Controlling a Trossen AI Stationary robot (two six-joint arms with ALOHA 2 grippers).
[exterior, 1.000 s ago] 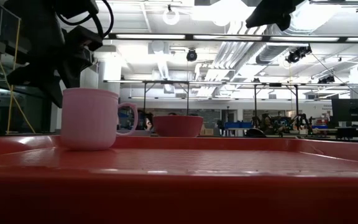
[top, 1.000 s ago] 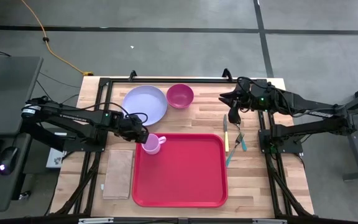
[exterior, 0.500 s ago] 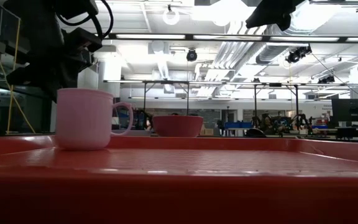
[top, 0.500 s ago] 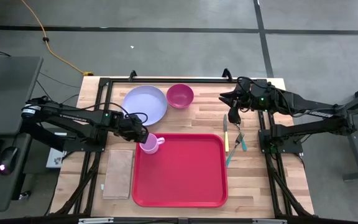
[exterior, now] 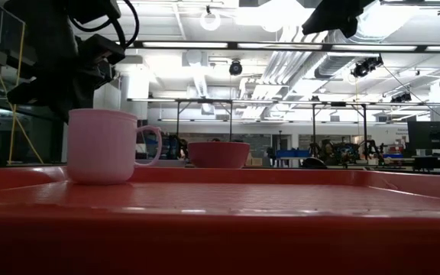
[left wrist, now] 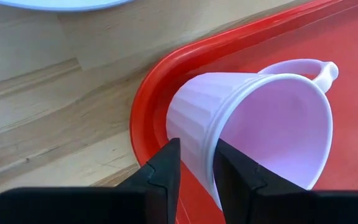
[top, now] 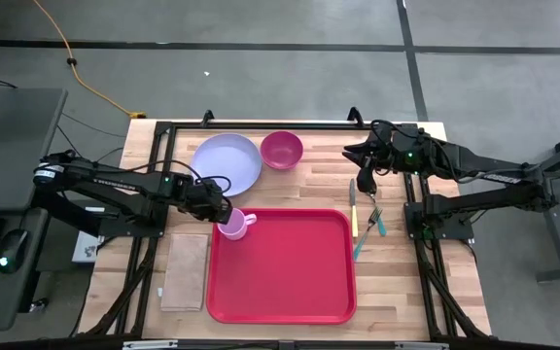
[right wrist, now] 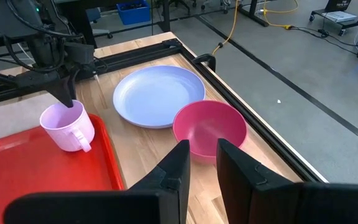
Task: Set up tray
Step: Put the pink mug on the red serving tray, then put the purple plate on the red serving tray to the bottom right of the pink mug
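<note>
The pink cup [top: 233, 225] has slid toward the tray [top: 290, 282] corner, left claw [top: 224, 216] pinching its rim.

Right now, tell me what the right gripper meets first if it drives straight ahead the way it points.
Probably the pink bowl: it lies directly beyond the right gripper, with the lavender plate behind it. Depth is uncertain.

Your cup [top: 233, 225] sits in the tray [top: 290, 282]'s far-left corner; plate [top: 227, 162] and bowl [top: 282, 150] behind, napkin [top: 187, 269] left, cutlery [top: 366, 222] right.

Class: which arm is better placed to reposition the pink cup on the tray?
Left. Its gripper already pinches the cup's rim at the tray's corner; the right gripper hangs above the knife.
</note>
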